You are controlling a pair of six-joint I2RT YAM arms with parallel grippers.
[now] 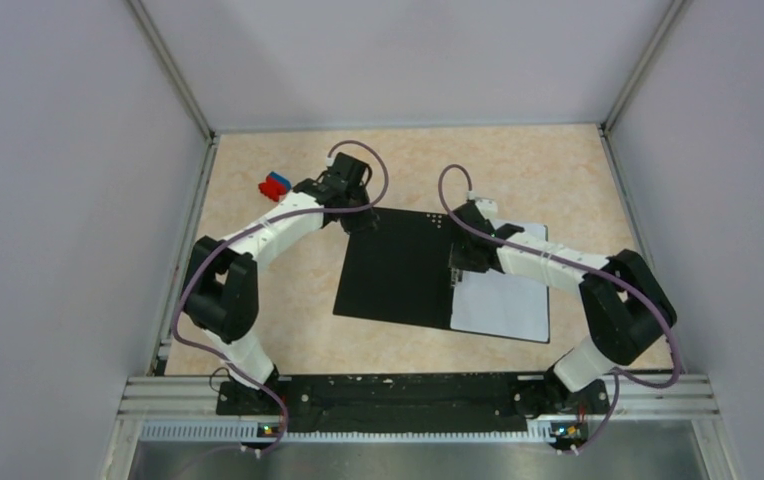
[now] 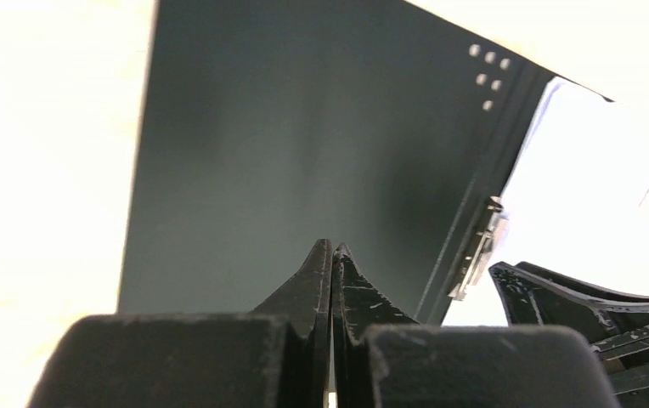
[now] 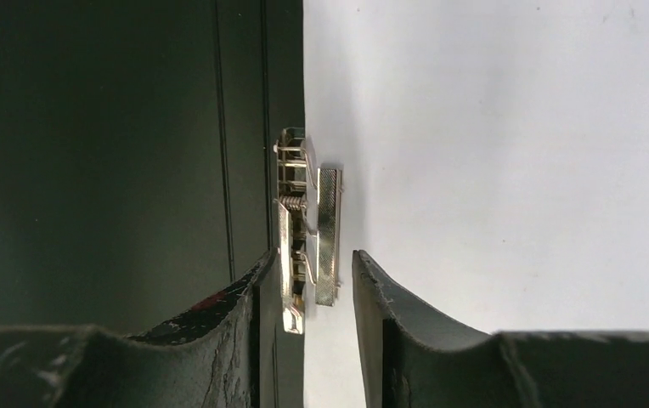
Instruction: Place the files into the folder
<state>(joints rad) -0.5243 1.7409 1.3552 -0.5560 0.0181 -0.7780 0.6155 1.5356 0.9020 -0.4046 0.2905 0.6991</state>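
The folder (image 1: 398,265) lies open on the table, black inside up. White files (image 1: 503,300) lie on its right half, with the metal spine clip (image 3: 304,221) at their left edge. My left gripper (image 1: 358,222) is shut and empty, its tips (image 2: 332,246) over the far left part of the black cover (image 2: 287,153). My right gripper (image 1: 455,268) is open; its jaws (image 3: 313,259) straddle the near end of the clip, over the paper (image 3: 491,153) and the black spine (image 3: 117,153). The clip (image 2: 478,251) and the paper (image 2: 593,187) also show in the left wrist view.
A small red-and-blue block (image 1: 274,186) sits at the far left of the table, behind the left arm. Grey walls enclose the table on three sides. The right gripper's fingers (image 2: 576,297) show at the lower right of the left wrist view.
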